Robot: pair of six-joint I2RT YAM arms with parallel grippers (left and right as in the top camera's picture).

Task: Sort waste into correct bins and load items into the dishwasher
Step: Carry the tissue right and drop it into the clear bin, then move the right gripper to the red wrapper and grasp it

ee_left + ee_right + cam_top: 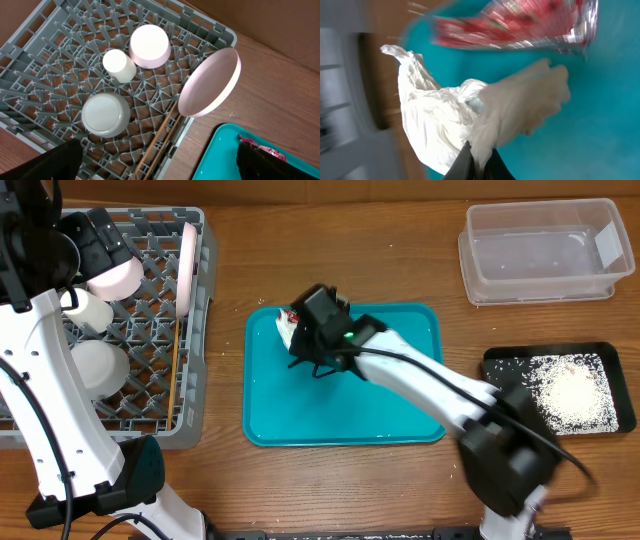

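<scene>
In the overhead view the grey dish rack fills the 9 o'clock side of the table. Upside down in it are a pale-pink dish, a white cup and a white bowl. A pale-pink plate stands on edge by the rack's 3 o'clock wall, and the chopsticks lie along that wall below the plate. The left gripper hangs over the rack's 11 o'clock corner. A teal tray sits at centre. The right gripper is down at the tray's 11 o'clock corner, on the crumpled napkin, with the red sauce packet just beside it. The clear tub is at 1 o'clock. The black tray at 3 o'clock carries a spread of rice crumbs.

The left wrist view shows the same load in the rack. The pink dish is at 12 o'clock, the cup touches it, the bowl is at 8 o'clock and the plate leans at 2 o'clock. The fingers are spread wide with nothing between them.

The right wrist view is blurred. The fingertips at 6 o'clock are pressed together, pinching a fold of the napkin. The packet lies at 12 o'clock on the teal surface.
</scene>
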